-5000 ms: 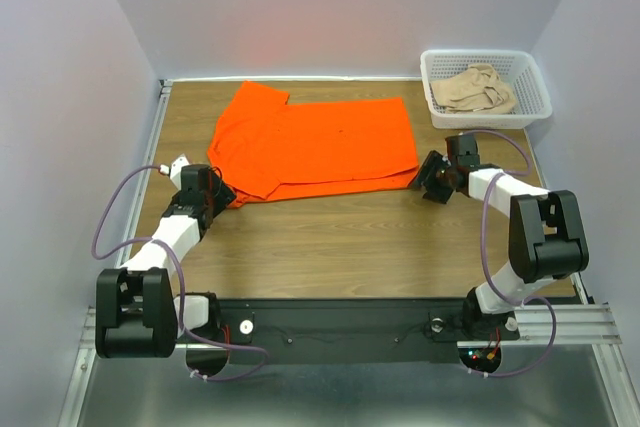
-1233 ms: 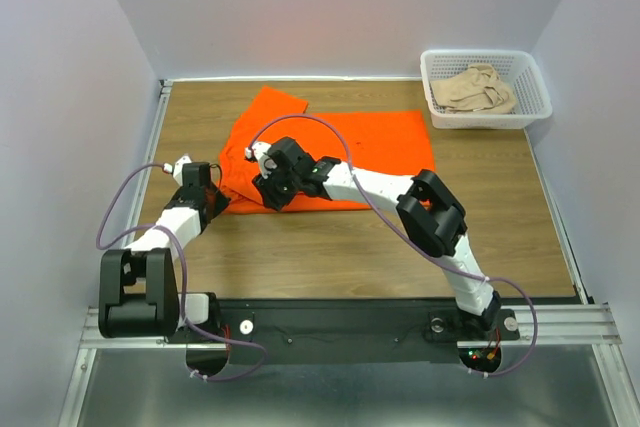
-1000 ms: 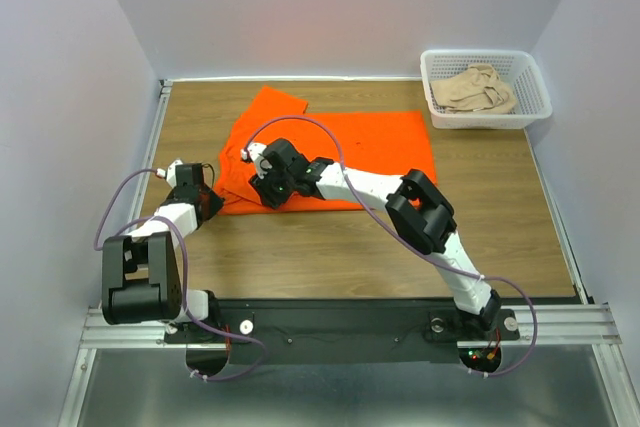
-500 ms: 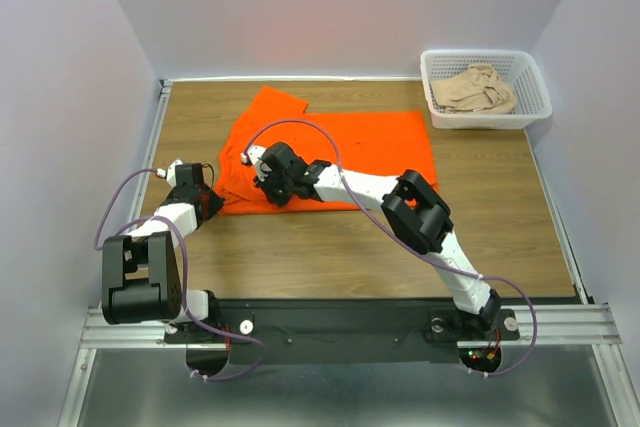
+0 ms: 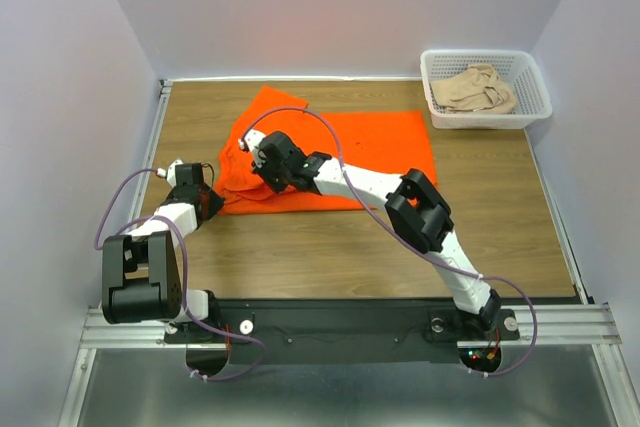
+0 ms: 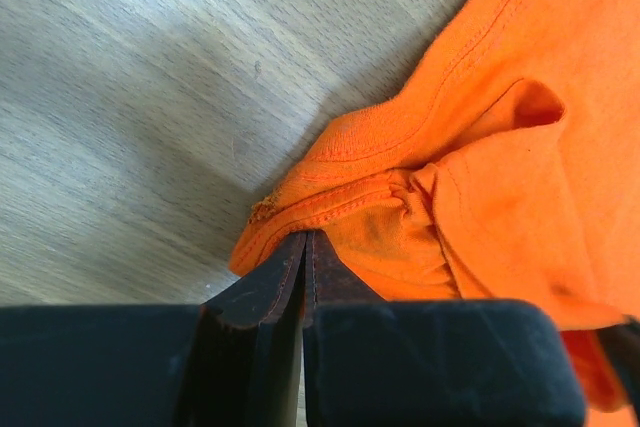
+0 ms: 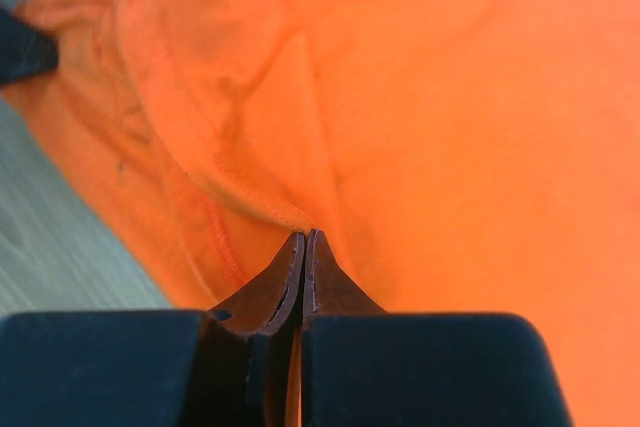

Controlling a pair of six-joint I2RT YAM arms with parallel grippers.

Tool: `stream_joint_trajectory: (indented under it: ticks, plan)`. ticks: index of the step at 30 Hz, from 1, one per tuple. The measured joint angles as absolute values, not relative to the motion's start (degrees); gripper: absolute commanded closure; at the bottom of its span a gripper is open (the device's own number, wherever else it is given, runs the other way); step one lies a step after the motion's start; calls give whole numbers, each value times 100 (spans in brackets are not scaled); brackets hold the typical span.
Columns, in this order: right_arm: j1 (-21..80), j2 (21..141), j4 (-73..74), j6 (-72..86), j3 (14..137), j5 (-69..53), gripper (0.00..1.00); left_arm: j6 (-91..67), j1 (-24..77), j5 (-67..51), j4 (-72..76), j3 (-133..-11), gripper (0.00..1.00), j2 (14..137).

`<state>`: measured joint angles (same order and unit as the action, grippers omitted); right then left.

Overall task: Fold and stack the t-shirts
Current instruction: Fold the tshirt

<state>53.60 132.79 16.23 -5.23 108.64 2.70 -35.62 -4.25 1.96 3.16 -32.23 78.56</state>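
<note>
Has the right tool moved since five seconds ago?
Yes. The right tool has swung left, away from the basket, and now pinches the orange shirt.

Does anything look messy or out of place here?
The bright orange cloth t-shirt is rumpled and bunched at its left end, where the left gripper and right gripper pinch it. The pale beige t-shirt lies crumpled in the white plastic lattice basket.

The right claw (image 7: 303, 237), tips together, pinches a hemmed fold of orange t-shirt (image 7: 450, 127).
</note>
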Motion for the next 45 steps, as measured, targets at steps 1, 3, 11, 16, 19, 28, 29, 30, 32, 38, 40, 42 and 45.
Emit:
stream_joint_trajectory:
  ticks: [1,3,11,16,19,28,29,30,32,38,40,42,45]
  plan:
    - [5336,13279,1623,-528,10932,325,99,-3562,-425,196,316,-3223,85,7856]
    - [5269,13279,1623,-519,11021,416,95,-3559,-425,196,316,-3223,85,7856]
    - [4663,13496,1603,-336,11323,720,57,-3548,-425,187,320,-3223,85,7859]
    - [4327,13561,1640,-174,11299,932,42,-3544,-425,187,320,-3223,85,7859]
    - [4278,13541,1623,-150,11273,943,41,-3544,-425,180,320,-3223,85,7859]
    - [4375,12995,1627,-239,10726,-294,29,-3540,-427,165,322,-3223,85,7859]
    - [4399,12940,1627,-259,10691,-456,27,-3540,-427,167,322,-3223,85,7859]
    - [4401,12934,1621,-263,10689,-552,25,-3540,-425,165,322,-3223,85,7859]
    - [4414,12936,1621,-276,10685,-692,24,-3540,-425,165,320,-3223,85,7859]
    - [4425,12984,1619,-276,10696,-805,30,-3538,-425,154,322,-3223,85,7859]
    - [4425,13098,1616,-272,10757,-753,33,-3538,-425,154,322,-3223,85,7859]
    - [4425,13244,1616,-268,10816,-644,37,-3535,-425,152,322,-3223,85,7859]
    - [4412,13443,1629,-257,10862,-458,41,-3535,-425,152,322,-3223,85,7859]
